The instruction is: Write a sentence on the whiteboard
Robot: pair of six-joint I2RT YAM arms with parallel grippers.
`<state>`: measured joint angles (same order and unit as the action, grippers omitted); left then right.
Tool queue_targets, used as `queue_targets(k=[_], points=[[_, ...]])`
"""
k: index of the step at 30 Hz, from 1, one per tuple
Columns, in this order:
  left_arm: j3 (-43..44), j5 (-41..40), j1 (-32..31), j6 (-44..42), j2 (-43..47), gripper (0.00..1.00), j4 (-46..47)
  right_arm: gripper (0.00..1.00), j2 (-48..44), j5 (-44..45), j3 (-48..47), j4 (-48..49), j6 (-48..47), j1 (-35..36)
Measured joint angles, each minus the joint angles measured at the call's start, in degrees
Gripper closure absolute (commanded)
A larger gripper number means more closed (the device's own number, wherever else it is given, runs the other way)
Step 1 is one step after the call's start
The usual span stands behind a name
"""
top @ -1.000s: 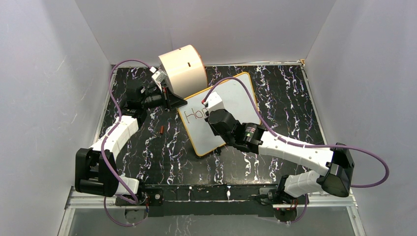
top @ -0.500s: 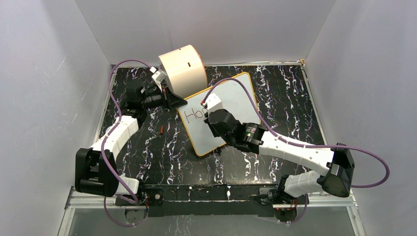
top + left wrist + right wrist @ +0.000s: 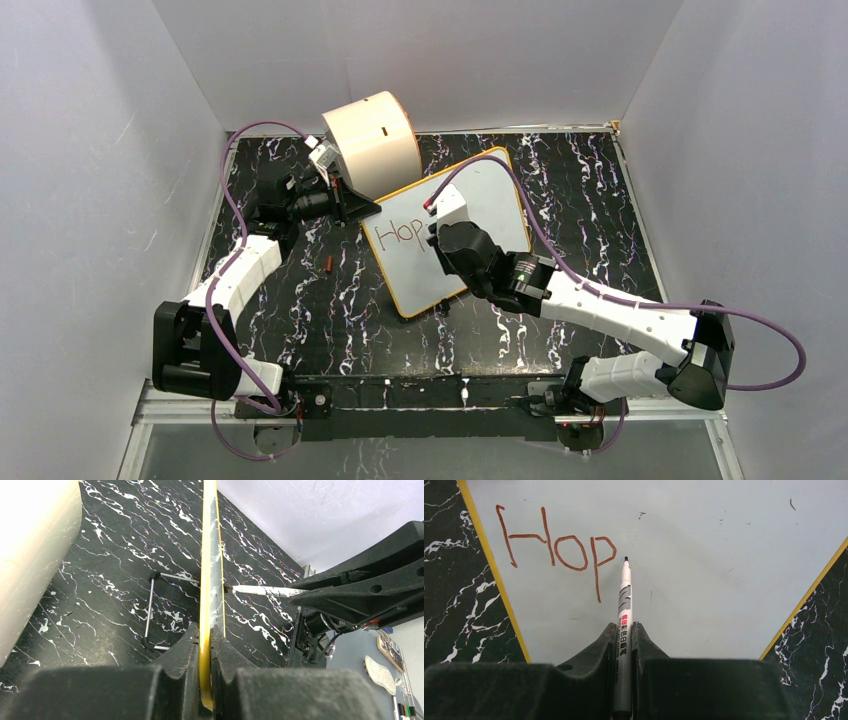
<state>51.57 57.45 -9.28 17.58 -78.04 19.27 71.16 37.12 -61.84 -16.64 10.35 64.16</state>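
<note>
The whiteboard [image 3: 470,215] lies tilted on the black marbled table, white with a yellow-orange rim. My left gripper [image 3: 362,212] is shut on its left corner; in the left wrist view the rim [image 3: 207,580] stands edge-on between the jaws [image 3: 204,645]. Red-brown lettering "Hop" [image 3: 556,550] is on the board, also seen from above [image 3: 395,233]. My right gripper [image 3: 624,630] is shut on a grey marker [image 3: 624,610], its tip just right of the "p". From above the right gripper [image 3: 440,225] sits over the board's middle.
A cream cylinder drum [image 3: 375,140] stands behind the board's left corner. A small red-brown cap [image 3: 329,263] lies on the table left of the board. A thin metal stand wire [image 3: 150,607] shows beside the board. White walls enclose the table.
The lettering has grown from "Ho" with a started stroke to "Hop". My right gripper has moved right with the marker. The left arm has not moved.
</note>
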Motion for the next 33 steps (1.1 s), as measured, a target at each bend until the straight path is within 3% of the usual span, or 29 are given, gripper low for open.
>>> queue_targets(k=[33], points=[[0.17, 0.07, 0.00, 0.00, -0.20, 1.00, -0.04, 1.00, 1.07, -1.79, 1.66, 3.54, -0.24, -2.34]])
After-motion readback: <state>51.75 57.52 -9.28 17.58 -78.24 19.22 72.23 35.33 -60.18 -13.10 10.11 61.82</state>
